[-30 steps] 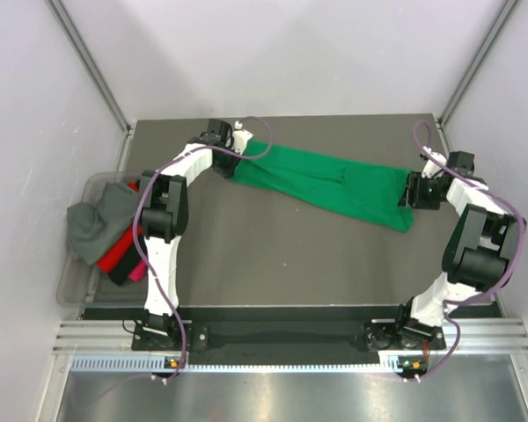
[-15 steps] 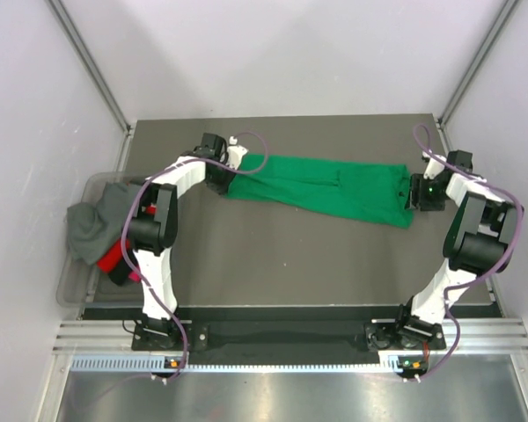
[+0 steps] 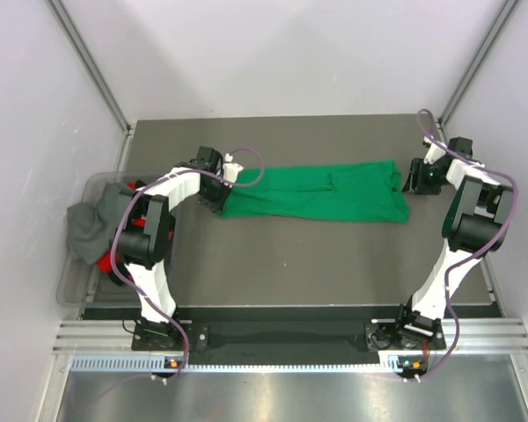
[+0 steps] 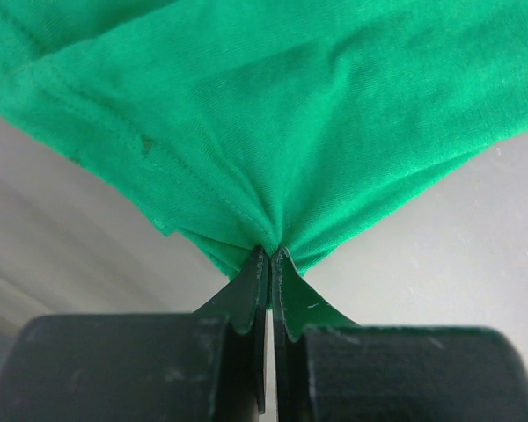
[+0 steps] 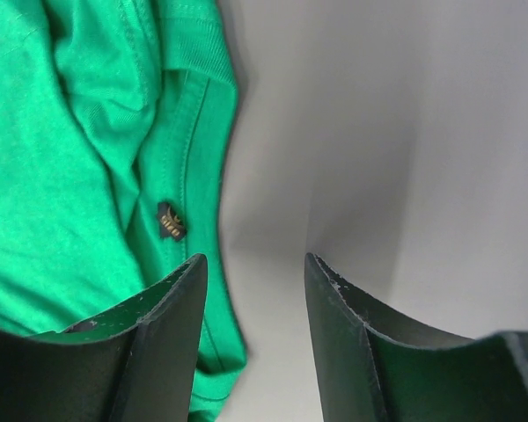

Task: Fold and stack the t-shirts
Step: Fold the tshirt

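Green t-shirt (image 3: 321, 192) has swung level, left gripper (image 4: 270, 252) pinching it, right gripper (image 5: 253, 260) agape.

Everything is lit evenly and brightly by diffuse light; only soft shadows are cast on the table (image 5: 405, 132) beside the green t-shirt (image 5: 70, 176) (its weave is rendered sharply up close).

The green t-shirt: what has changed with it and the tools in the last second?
The left tool, still shut on the green t-shirt, pulled its left end toward the near edge, so the shirt now lies level, not slanted. The right tool came down beside the right end and stands open. The bin of other shirts stayed.
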`<control>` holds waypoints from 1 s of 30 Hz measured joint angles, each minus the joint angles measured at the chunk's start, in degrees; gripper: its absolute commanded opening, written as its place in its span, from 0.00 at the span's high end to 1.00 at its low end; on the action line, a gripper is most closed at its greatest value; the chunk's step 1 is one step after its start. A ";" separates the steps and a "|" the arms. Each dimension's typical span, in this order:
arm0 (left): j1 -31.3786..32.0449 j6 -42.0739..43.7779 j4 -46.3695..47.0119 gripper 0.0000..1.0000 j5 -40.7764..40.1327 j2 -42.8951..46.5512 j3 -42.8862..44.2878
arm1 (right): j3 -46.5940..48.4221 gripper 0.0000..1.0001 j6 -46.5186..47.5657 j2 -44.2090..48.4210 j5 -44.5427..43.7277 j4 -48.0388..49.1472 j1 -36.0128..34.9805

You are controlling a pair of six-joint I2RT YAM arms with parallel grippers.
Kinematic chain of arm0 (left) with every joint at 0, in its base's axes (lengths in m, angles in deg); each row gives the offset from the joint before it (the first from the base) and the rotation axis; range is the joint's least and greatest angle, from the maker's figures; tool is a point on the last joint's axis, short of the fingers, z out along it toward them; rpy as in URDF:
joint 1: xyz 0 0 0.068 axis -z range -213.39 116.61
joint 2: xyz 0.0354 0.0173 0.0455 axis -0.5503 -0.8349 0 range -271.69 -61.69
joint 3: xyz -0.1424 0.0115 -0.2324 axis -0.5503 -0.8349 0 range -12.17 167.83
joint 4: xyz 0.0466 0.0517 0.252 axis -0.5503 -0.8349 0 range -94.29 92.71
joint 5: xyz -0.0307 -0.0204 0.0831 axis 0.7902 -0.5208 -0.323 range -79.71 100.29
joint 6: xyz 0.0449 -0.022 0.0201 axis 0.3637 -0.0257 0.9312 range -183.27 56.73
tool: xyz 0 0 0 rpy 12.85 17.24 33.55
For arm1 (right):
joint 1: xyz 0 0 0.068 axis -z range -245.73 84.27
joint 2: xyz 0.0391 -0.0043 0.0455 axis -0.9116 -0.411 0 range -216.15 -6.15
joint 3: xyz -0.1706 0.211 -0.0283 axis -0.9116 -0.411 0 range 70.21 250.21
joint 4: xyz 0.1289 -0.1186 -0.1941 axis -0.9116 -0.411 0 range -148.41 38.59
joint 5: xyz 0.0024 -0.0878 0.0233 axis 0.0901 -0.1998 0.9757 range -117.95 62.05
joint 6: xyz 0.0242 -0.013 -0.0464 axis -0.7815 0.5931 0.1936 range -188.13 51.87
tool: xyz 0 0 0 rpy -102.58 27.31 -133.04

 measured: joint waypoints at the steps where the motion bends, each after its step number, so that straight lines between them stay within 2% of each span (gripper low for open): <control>1: 0.13 -0.02 -0.37 1.00 -0.02 0.37 -0.37 | 0.00 0.52 0.00 -0.02 0.55 0.00 -0.07; 10: 1.53 -0.04 -1.97 1.00 -0.48 3.15 -3.37 | -0.15 0.52 0.04 -0.15 3.39 -0.22 -0.50; 19: 3.08 -0.42 -3.65 1.00 -1.66 7.06 -4.79 | 2.69 0.53 2.19 -1.95 2.21 -1.68 -3.65; 30: 4.55 -0.92 -4.76 1.00 -2.43 10.49 -8.13 | 8.68 0.81 4.20 -5.44 -3.19 -4.87 -8.22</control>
